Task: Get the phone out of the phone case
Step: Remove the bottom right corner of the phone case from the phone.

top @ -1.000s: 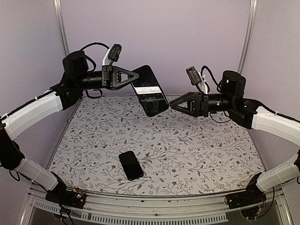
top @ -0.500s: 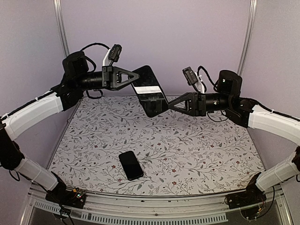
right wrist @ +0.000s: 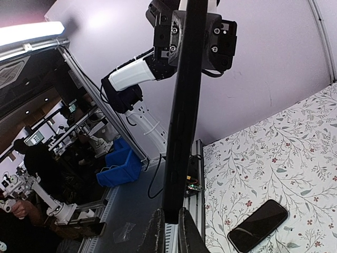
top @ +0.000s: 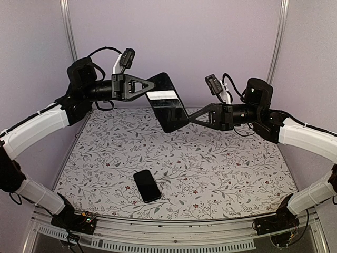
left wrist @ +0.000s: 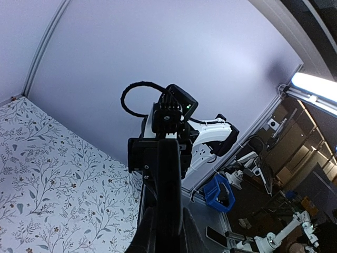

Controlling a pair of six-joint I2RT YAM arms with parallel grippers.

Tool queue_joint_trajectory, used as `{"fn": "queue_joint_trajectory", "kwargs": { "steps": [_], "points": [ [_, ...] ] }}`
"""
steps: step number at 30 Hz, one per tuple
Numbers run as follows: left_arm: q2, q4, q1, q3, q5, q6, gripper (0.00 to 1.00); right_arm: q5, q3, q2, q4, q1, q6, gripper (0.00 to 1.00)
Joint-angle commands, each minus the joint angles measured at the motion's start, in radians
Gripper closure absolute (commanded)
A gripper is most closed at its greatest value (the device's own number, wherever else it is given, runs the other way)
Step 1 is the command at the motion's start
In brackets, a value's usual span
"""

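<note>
Top view: my left end effector was pinched narrow on the upper edge of the phone case. My right end effector was clamped on its lower corner, so the case hung tilted in mid-air at upper centre. Another phone lay flat at lower centre on the tabletop, well apart from the case. I judged the extraction not yet done. The next move called for working the held phone out of its case. The case was a glossy black slab with rounded corners and a white glare strip. The tabletop was matte cloth with a floral print.

Left wrist: left end effector at bottom centre gripped the case edge-on, a thin dark bar running up to the other arm's black body.

Right wrist: right end effector at the bottom held the case edge-on, thin and rigid-looking. The other phone sat lower right, smooth and dark with rounded ends, on the tabletop.
</note>
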Motion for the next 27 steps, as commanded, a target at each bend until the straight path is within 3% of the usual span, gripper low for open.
{"fn": "queue_joint_trajectory", "kwargs": {
  "steps": [1,7,13,19,27],
  "points": [
    [-0.027,0.087,-0.022,-0.011,0.007,-0.013,1.0,-0.016,0.028,0.011,0.041,0.013,0.007,0.98],
    [-0.03,0.113,-0.041,-0.017,0.01,-0.022,1.0,0.004,0.032,0.018,0.03,0.015,0.006,0.9],
    [-0.039,0.082,-0.045,-0.017,-0.017,0.007,1.0,-0.006,0.035,0.023,0.02,0.02,0.004,0.75],
    [-0.04,0.086,-0.045,-0.02,-0.021,0.007,1.0,-0.016,0.033,0.01,0.024,0.027,-0.002,0.85],
    [-0.043,0.143,-0.045,-0.028,0.01,-0.035,1.0,-0.164,0.004,-0.003,0.127,0.027,0.041,0.79]
  ]
}}
